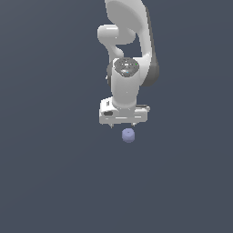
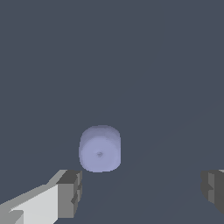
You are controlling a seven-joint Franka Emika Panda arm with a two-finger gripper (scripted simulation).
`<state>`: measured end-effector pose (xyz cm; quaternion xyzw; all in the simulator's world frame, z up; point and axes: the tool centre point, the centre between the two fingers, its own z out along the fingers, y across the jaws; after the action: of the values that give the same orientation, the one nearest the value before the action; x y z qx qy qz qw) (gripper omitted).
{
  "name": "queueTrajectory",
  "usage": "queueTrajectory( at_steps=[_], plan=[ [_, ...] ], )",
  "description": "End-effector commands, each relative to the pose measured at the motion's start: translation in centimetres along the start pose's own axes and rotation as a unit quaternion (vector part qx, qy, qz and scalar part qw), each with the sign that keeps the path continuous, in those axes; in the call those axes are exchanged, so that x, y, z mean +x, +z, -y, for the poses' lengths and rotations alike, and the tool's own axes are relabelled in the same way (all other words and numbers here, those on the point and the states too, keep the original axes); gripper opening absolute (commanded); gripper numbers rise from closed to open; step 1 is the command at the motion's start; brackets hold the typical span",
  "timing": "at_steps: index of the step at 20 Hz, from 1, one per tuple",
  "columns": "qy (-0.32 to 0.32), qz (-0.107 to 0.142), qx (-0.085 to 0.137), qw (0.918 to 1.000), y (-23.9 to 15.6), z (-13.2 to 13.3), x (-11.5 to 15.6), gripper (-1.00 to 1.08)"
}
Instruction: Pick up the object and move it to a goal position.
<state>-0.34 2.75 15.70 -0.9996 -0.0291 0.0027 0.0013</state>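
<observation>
Hand above object, nothing gripped.
The hand (image 1: 122,124) is spread wide, near the lavender object (image 1: 129,135), fingers (image 2: 70,194) clear of it.

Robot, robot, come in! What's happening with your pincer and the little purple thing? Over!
Pincer open, holding nothing. Little purple cylinder lying free, not yet between the fingers. Nothing in the way. Over.

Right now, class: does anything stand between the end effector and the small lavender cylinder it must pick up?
Nothing visible does. The end effector hangs open above the cylinder, and the wrist view shows only bare dark surface between its fingers and the cylinder.
</observation>
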Motion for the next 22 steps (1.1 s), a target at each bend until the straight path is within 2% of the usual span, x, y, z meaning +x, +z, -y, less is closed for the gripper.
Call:
queueTrajectory(
  at_steps=[1, 11, 22],
  plan=[
    [0.0, 0.0, 0.0, 1.0, 0.0, 0.0, 0.0, 1.0],
    [-0.03, 0.007, 0.006, 0.9995, 1.3, 1.8, -0.5, 1.0],
    [-0.022, 0.004, 0.004, 0.9997, 2.8, 2.3, -0.6, 1.0]
  ],
)
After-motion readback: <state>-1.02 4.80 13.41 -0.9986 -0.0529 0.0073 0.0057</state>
